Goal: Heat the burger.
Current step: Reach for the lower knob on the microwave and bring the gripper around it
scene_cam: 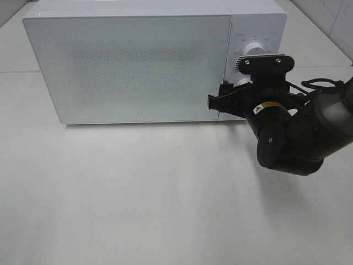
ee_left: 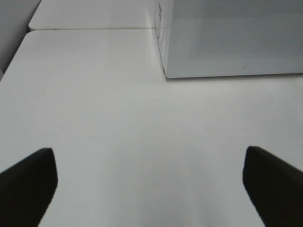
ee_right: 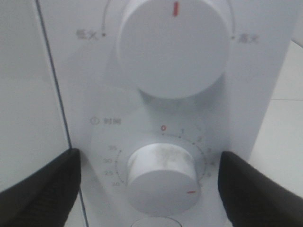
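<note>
- Left gripper (ee_left: 147,157): hangs over a bare stretch of the table (ee_left: 94,94), short of the microwave's front corner. Fingers (ee_left: 28,184) spread wide, nothing between them. It does not show in the high view.
- Microwave (scene_cam: 259,19): stands at the back of the table. Door (scene_cam: 138,66) is shut flush, with a frosted, dotted panel that cannot be seen through.
- Burger: not visible in any view. Judged to be inside the closed oven; the pictures cannot confirm it.
- Control panel, right of the door: upper knob (ee_right: 173,47) has its red mark straight up, midway between the two labelled ends.
- Timer knob (ee_right: 161,177) below it: red pointer (ee_right: 191,191) sits low on the side away from the door, well off the red 0 at the top of the dial. Judged: a time is set.
- Right gripper (ee_right: 150,161): faces the panel at timer height. Fingers (ee_right: 42,189) wide, one on each side of the timer knob, apparently clear of it.
- Progress, judged: door and dial look done; what is left is the heating itself and taking the burger out.
</note>
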You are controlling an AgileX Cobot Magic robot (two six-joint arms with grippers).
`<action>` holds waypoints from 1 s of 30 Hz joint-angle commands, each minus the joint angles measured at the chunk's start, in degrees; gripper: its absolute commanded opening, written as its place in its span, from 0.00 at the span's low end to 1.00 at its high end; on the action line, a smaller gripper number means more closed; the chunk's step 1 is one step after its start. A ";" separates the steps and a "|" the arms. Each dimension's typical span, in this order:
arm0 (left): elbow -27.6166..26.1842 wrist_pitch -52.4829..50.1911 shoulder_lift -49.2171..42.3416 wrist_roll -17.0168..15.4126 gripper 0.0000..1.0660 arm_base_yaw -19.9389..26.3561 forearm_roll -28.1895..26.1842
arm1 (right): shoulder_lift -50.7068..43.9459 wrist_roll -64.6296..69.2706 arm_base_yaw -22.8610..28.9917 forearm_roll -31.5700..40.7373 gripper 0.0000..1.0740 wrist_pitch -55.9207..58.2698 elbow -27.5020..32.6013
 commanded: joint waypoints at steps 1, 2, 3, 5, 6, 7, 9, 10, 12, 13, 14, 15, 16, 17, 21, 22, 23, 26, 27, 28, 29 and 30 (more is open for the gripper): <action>0.17 -0.23 -1.32 -0.29 0.95 0.06 -0.11 | 0.17 1.03 -0.11 -0.63 0.71 -0.80 -0.97; 0.17 -0.23 -1.32 -0.29 0.95 0.06 -0.11 | 0.17 1.03 -0.11 -0.63 0.71 -0.80 -0.97; 0.17 -0.23 -1.32 -0.29 0.95 0.06 -0.11 | 0.17 0.97 -0.11 -0.46 0.71 -0.74 -0.97; 0.17 -0.23 -1.32 -0.29 0.95 0.06 -0.11 | 0.17 0.97 -0.11 -0.46 0.71 -0.74 -0.97; 0.17 -0.23 -1.32 -0.29 0.95 0.06 -0.11 | 0.17 0.97 -0.11 -0.46 0.71 -0.86 -0.97; 0.17 -0.23 -1.32 -0.29 0.95 0.06 -0.11 | 0.17 0.97 -0.11 -0.46 0.71 -0.86 -0.97; 0.17 -0.23 -1.32 -0.29 0.95 0.06 -0.11 | 0.17 0.97 -0.11 -0.46 0.70 -1.38 -0.97; 0.17 -0.23 -1.32 -0.29 0.95 0.06 -0.11 | 0.17 0.97 -0.11 -0.46 0.70 -1.38 -0.97; 0.17 -0.23 -1.32 -0.29 0.95 0.06 -0.11 | 0.17 0.97 -0.11 -0.11 0.66 -2.29 -0.97; 0.17 -0.23 -1.32 -0.29 0.95 0.06 -0.11 | 0.17 0.97 -0.11 -0.11 0.66 -2.29 -0.97; 0.17 -0.23 -1.32 -0.29 0.95 0.06 -0.11 | 0.17 0.97 -0.11 0.69 0.61 -2.58 -0.97; 0.17 -0.23 -1.32 -0.29 0.95 0.06 -0.11 | 0.17 0.97 -0.11 0.69 0.61 -2.58 -0.97; 0.17 -0.23 -1.32 -0.29 0.95 0.06 -0.11 | 0.17 0.97 -0.11 1.09 0.54 -2.58 -0.97; 0.17 -0.23 -1.32 -0.29 0.95 0.06 -0.11 | 0.17 0.97 -0.11 1.09 0.50 -2.58 -0.97; 0.17 -0.23 -1.32 -0.29 0.95 0.06 -0.11 | 0.17 0.97 -0.11 0.86 0.28 -2.52 -0.97; 0.17 -0.23 -1.32 -0.29 0.95 0.06 -0.11 | 0.17 0.97 -0.11 0.86 0.23 -2.46 -0.97; 0.17 -0.23 -1.32 -0.29 0.95 0.06 -0.11 | 0.17 0.97 -0.11 0.86 0.23 -2.46 -0.97; 0.17 -0.23 -1.32 -0.29 0.95 0.06 -0.11 | 0.17 1.95 -0.11 0.74 0.08 -2.52 -0.97; 0.17 -0.23 -1.32 -0.29 0.95 0.06 -0.11 | 0.17 2.29 -0.11 0.57 0.06 -2.52 -0.97; 0.17 -0.23 -1.32 -0.29 0.95 0.06 -0.11 | 0.17 2.29 -0.11 0.57 0.06 -2.52 -0.97; 0.17 -0.23 -1.32 -0.29 0.95 0.06 -0.11 | 0.17 3.50 -0.11 0.57 0.04 -2.52 -0.97; 0.17 -0.23 -1.32 -0.29 0.95 0.06 -0.11 | 0.17 6.47 -0.11 0.57 0.05 -2.52 -0.97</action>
